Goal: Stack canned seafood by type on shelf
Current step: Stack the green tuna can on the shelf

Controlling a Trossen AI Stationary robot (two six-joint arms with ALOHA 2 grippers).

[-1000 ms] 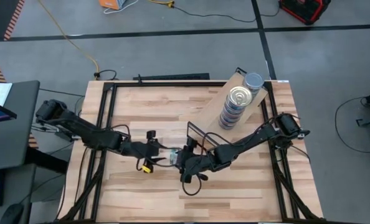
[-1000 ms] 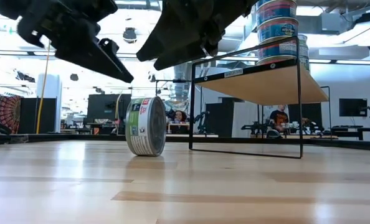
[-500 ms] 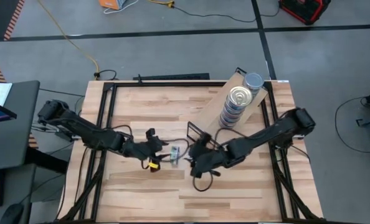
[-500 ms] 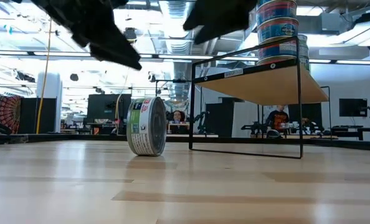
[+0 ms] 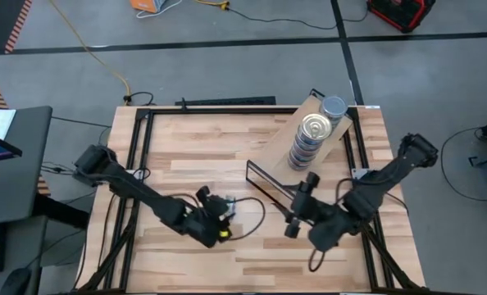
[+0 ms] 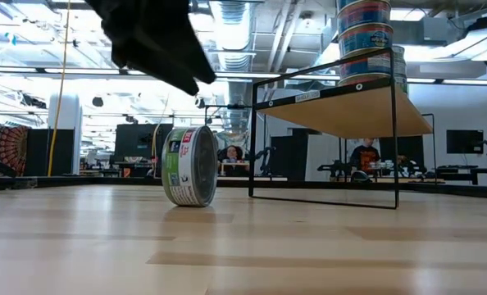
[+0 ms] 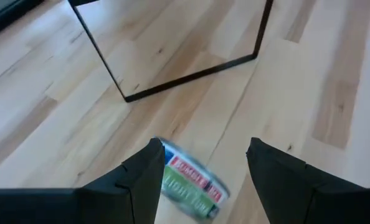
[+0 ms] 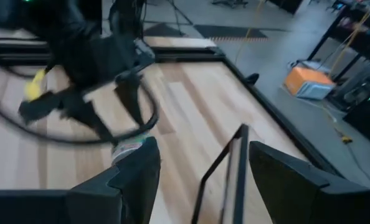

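Note:
One tin (image 6: 189, 165) with a green and white label stands on its rim on the tabletop, left of the shelf's black frame (image 6: 252, 139). It also shows in the left wrist view (image 7: 191, 183) and the right wrist view (image 8: 128, 152). My left gripper (image 7: 203, 144) is open and hovers above the tin (image 5: 228, 202), one finger on either side, without touching it. My right gripper (image 5: 293, 209) is open and empty, to the tin's right, pointing toward it. On the shelf board (image 5: 278, 139) stand two stacks of tins (image 5: 311, 135), one gold-lidded, one with a paler lid (image 5: 334, 106).
The shelf's thin black frame (image 5: 268, 184) stands on the table just beyond the tin, between the two grippers. A black rail (image 5: 141, 156) runs along the table's left side. Bare wood lies toward the near edge (image 5: 252, 262).
My right gripper has drawn back from the tin toward the table's right edge. My left gripper has gone toward the near edge and a little right, and now hangs over the tin. The tin has stayed standing on its rim in about the same place.

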